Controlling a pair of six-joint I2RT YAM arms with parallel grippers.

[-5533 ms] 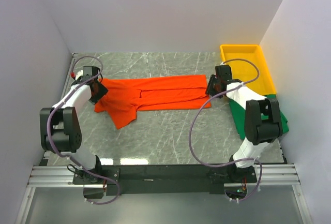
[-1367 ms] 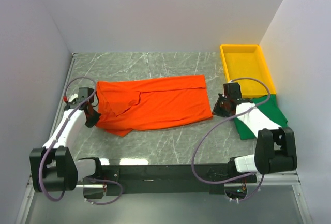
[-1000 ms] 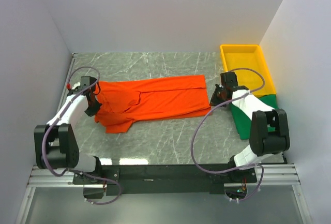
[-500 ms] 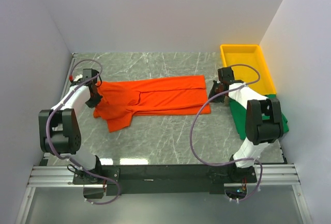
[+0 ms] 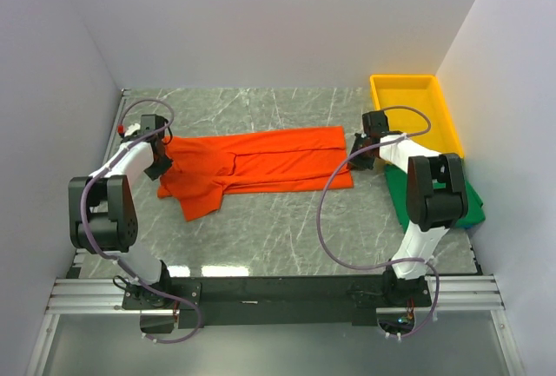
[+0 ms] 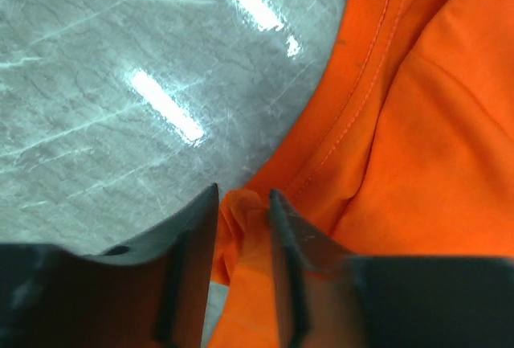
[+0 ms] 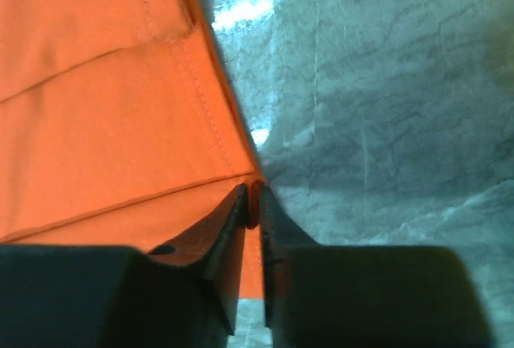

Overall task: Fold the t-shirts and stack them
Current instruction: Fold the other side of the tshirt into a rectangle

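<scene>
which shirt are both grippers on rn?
The orange-red t-shirt, spread mid-table: left gripper has its left edge between its fingers, right gripper its right edge. The dark green t-shirt lies apart under the right arm, near the yellow tray.

Overhead view; wrist cameras close over orange-red shirt (image 5: 261, 163).

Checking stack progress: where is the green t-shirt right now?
In the top view the green t-shirt lies at the table's right edge, just nearer than the yellow tray, partly hidden under the right arm and apart from the orange t-shirt.
</scene>
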